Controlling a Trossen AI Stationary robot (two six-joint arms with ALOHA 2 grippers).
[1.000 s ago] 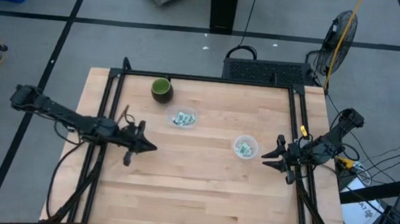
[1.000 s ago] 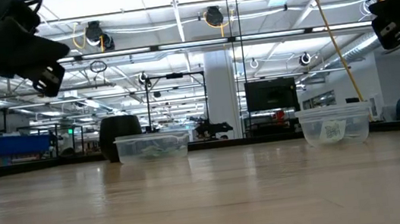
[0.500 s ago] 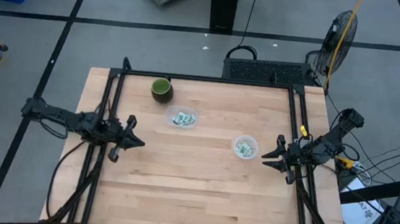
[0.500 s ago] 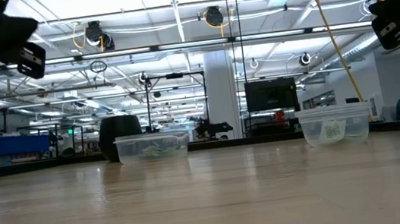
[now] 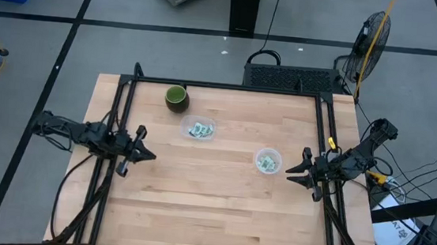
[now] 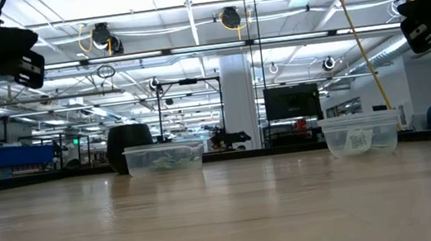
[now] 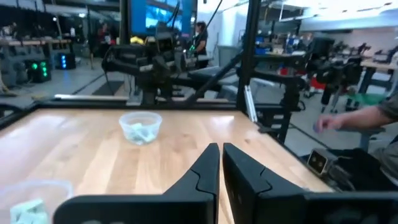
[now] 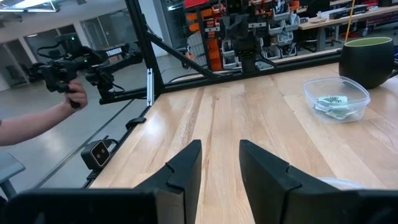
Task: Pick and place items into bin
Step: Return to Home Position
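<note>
Pale green and white packets lie in two clear containers on the table: one heap (image 5: 200, 129) toward the far side, another (image 5: 266, 162) toward the right. The same packets show in the left wrist view (image 7: 142, 130) and the right wrist view (image 8: 334, 103). My left gripper (image 5: 151, 155) hovers shut over the table's left part, pointing right, well apart from both containers. My right gripper (image 5: 290, 175) hangs open just right of the right-hand container (image 5: 267, 160) and points at it. Both grippers are empty and raised above the table in the low view.
A dark green cup (image 5: 175, 96) stands near the far edge, left of the far container (image 6: 164, 158). A black frame (image 5: 229, 87) runs along the table's sides. A person's hand (image 8: 69, 98) shows beyond the table. Bare wood stretches across the near half.
My left arm has drawn back toward the table's left edge, away from the containers, most of it in the first half second. My right arm, the containers and the packets have kept still.
</note>
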